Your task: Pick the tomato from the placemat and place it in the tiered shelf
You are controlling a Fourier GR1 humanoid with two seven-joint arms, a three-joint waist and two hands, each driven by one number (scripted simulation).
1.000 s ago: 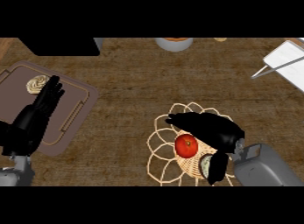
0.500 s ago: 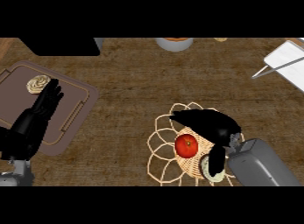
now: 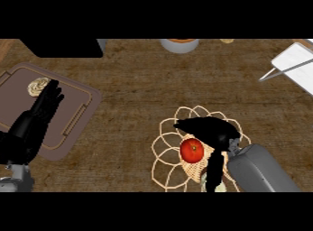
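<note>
Red and glossy, the tomato (image 3: pixel 192 150) sits on the pale wire-pattern placemat (image 3: pixel 167 149), directly inside the curl of the right hand (image 3: pixel 215 135). The right hand's fingers arch over the top of the fruit and the thumb (image 3: pixel 214 173) runs down its near side, so the tomato lies in the gap between them. Contact cannot be confirmed from this view; the fingers appear curved round the fruit but not visibly pinching it.

Step in hand, as judged: the grasp. The tomato is not yet lifted; it rests on the placemat, which lies on the brown worktop (image 3: pixel 139 72).

Next move, as judged: the fingers and thumb need to meet the fruit on opposite sides, then raise it straight off the mat. The carry then runs away from the hand, up and to the right, toward the white tiered shelf (image 3: pixel 304 67), which stands well apart from the hand at the far right edge.

Condition of the tomato: round, evenly red, with a small dark stem mark on top and a bright highlight. It looks smooth, so it is likely to roll if nudged off centre.

The left hand (image 3: pixel 32 124) rests with fingers straight over a brown tray (image 3: pixel 79 113) on the far side of the worktop from the right hand, near a small pale round item (image 3: pixel 37 85).
</note>
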